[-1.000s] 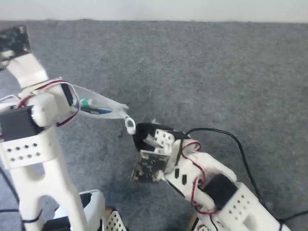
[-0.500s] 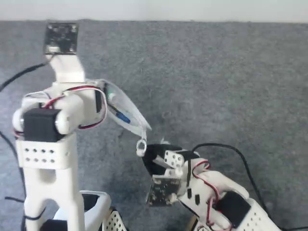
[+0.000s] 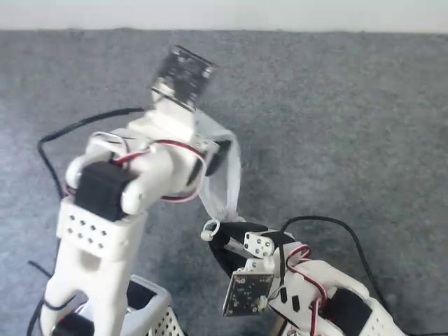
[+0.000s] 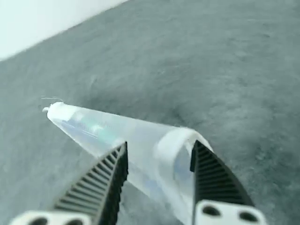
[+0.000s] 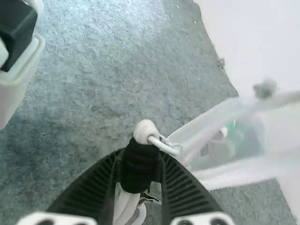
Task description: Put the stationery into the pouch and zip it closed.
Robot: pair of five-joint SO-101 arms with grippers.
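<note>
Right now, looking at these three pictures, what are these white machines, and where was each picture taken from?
They are two small robot arms, a left arm and a right arm, on a grey carpeted table. The wide picture looks down from a fixed camera. The other two come from a camera on each arm's wrist, so you see that arm's own pincers. The left gripper is open at a see-through pouch, held up off the carpet, with stationery faintly visible inside. The right gripper pinches the pouch's white zipper pull.

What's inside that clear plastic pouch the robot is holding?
Through the clear plastic pouch a green-tipped item and pale shapes show; the rest is blurred behind the plastic, so I cannot name them.
</note>
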